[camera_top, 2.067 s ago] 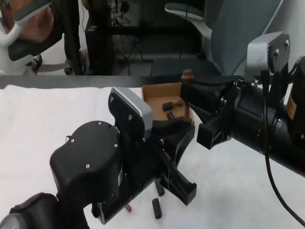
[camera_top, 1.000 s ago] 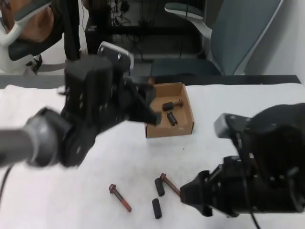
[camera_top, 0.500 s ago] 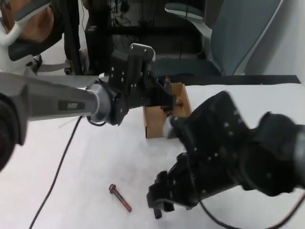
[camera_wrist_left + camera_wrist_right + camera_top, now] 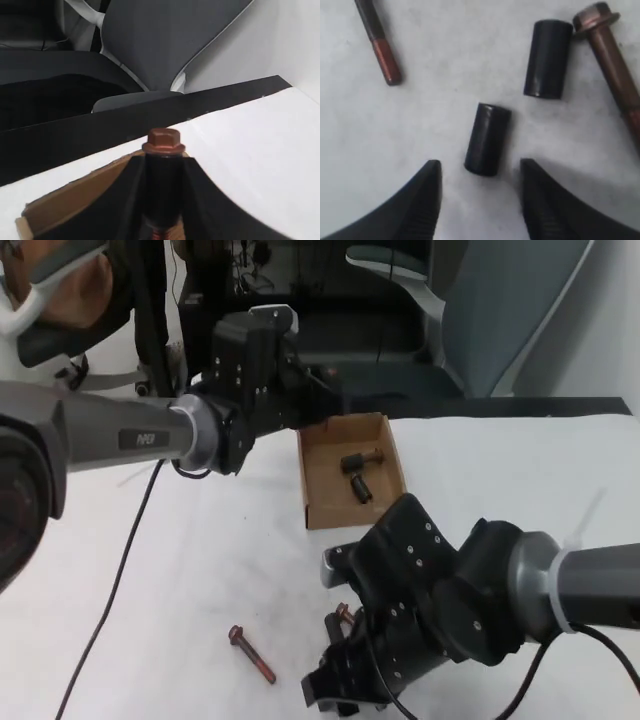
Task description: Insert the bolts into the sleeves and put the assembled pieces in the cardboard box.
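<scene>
**Left gripper** (image 4: 164, 172): closed on an assembled piece (image 4: 164, 142). Black sleeve clamped between the fingers, copper-coloured bolt head standing just above the fingertips, thread end showing below them. Held upright, with the cardboard box (image 4: 70, 207) directly beneath the fingers.

**Right gripper** (image 4: 480, 167): spread wide, nothing held. Poised over a loose sleeve (image 4: 487, 139) lying flat on the white cloth (image 4: 435, 100), near end level with the fingertips, long axis running roughly away from the palm. Second sleeve (image 4: 548, 58) farther ahead of the fingers, just beside the head of a bolt (image 4: 612, 60). Another bolt (image 4: 377, 42) ahead and off to the opposite side, well apart.

**Handling, by judgement:**
- Treat the loose sleeve as light, rigid and smooth-walled; expect rolling or skidding on the cloth under a glancing touch.
- Advance until mid-length sits between the pads, then close across the diameter.
- Avoid pinching the end rim alone; likely to squirt out.
- Leave one bore end exposed for insertion.
- Treat each bolt as stiff and heavier than a sleeve. Take hold on the plain shank near the head, keeping the thread end free.
- Apply firm pressure freely; nothing fragile here.
</scene>
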Controlling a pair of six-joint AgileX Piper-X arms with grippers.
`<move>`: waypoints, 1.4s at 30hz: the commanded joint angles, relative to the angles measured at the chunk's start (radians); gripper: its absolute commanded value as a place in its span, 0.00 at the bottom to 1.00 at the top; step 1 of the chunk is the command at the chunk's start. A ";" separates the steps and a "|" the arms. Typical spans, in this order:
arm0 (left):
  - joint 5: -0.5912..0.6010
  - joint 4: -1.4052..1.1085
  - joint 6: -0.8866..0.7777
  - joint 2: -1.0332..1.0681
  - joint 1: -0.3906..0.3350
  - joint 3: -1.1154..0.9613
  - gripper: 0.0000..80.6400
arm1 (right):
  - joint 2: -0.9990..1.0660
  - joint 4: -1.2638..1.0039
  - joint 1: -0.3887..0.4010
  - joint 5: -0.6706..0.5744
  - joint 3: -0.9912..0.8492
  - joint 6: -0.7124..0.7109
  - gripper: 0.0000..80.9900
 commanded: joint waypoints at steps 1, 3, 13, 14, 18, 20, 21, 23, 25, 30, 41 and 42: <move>0.014 -0.021 -0.006 -0.006 0.005 -0.014 0.02 | 0.019 -0.025 0.000 0.011 -0.031 -0.007 0.56; 0.014 -0.021 -0.004 -0.006 0.004 -0.014 0.02 | 0.030 -0.025 0.000 0.011 -0.041 -0.007 0.56; 0.014 -0.021 -0.004 -0.006 0.004 -0.014 0.02 | 0.117 0.137 0.003 0.070 -0.127 -0.061 0.01; 0.014 -0.021 -0.018 -0.006 0.004 -0.014 0.02 | 0.112 0.143 0.005 0.070 -0.127 -0.073 0.01; 0.014 -0.021 -0.044 -0.006 0.004 -0.014 0.02 | 0.040 0.206 0.030 0.101 -0.125 -0.114 0.01; 0.047 -0.021 -0.049 -0.006 0.004 -0.014 0.02 | -0.045 0.243 0.048 0.137 -0.117 -0.130 0.01; 0.059 -0.018 -0.049 -0.006 0.004 -0.014 0.02 | -0.086 0.254 0.054 0.141 -0.113 -0.131 0.01; 0.060 0.001 -0.049 -0.006 0.004 -0.014 0.02 | -0.197 0.259 0.063 0.141 -0.101 -0.130 0.01; 0.057 0.020 -0.049 -0.006 0.004 -0.014 0.02 | -0.315 0.262 0.070 0.146 -0.095 -0.116 0.01; 0.057 0.033 -0.033 -0.006 0.007 -0.014 0.10 | -0.530 0.267 0.070 0.160 -0.095 -0.061 0.01; 0.150 0.092 -0.109 -0.032 0.010 -0.014 0.87 | -0.639 0.418 0.070 0.225 -0.091 -0.038 0.01; 0.174 0.144 -0.118 -0.047 0.014 -0.014 0.87 | -0.639 0.428 0.070 0.225 -0.091 -0.042 0.01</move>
